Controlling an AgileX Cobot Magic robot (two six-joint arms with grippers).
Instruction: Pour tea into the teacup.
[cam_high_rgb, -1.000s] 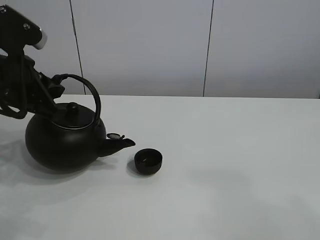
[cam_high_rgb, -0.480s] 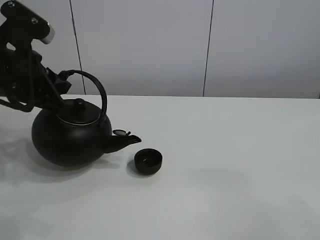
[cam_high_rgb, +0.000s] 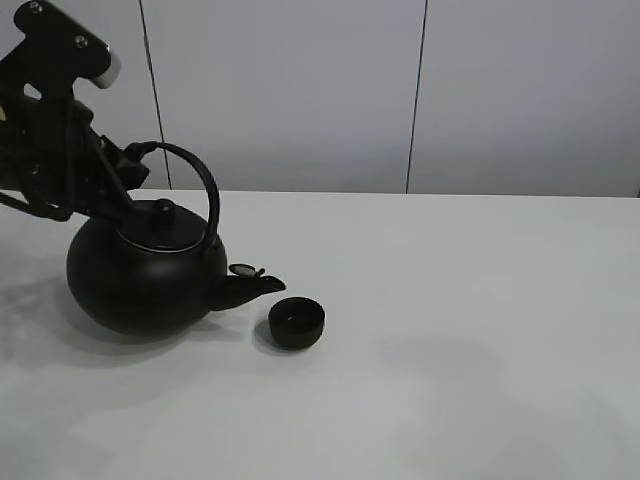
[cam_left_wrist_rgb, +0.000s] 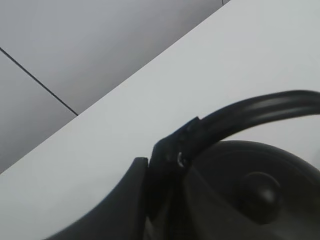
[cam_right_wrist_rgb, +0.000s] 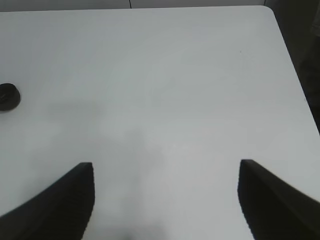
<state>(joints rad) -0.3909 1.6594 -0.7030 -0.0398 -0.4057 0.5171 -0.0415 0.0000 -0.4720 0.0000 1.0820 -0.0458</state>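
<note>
The big black kettle (cam_high_rgb: 148, 282) hangs by its arched handle (cam_high_rgb: 196, 172) from my left gripper (cam_high_rgb: 128, 160), which is shut on the handle's left end. It is held low over the white table, tilted a little, with its spout (cam_high_rgb: 258, 287) just left of the teacup (cam_high_rgb: 296, 322) and slightly above it. In the left wrist view the gripper (cam_left_wrist_rgb: 161, 164) clamps the handle (cam_left_wrist_rgb: 250, 112) above the lid knob (cam_left_wrist_rgb: 260, 192). The small black teacup stands upright; it also shows in the right wrist view (cam_right_wrist_rgb: 7, 96). No tea stream shows. My right gripper (cam_right_wrist_rgb: 165, 200) is open and empty.
The white table (cam_high_rgb: 460, 300) stretches to the right of the cup, with a grey panelled wall (cam_high_rgb: 300, 90) behind it. The right wrist view shows the table's rounded far corner (cam_right_wrist_rgb: 270, 12).
The left gripper has carried the kettle a little to the right, bringing the spout closer to the teacup. The cup has not moved.
</note>
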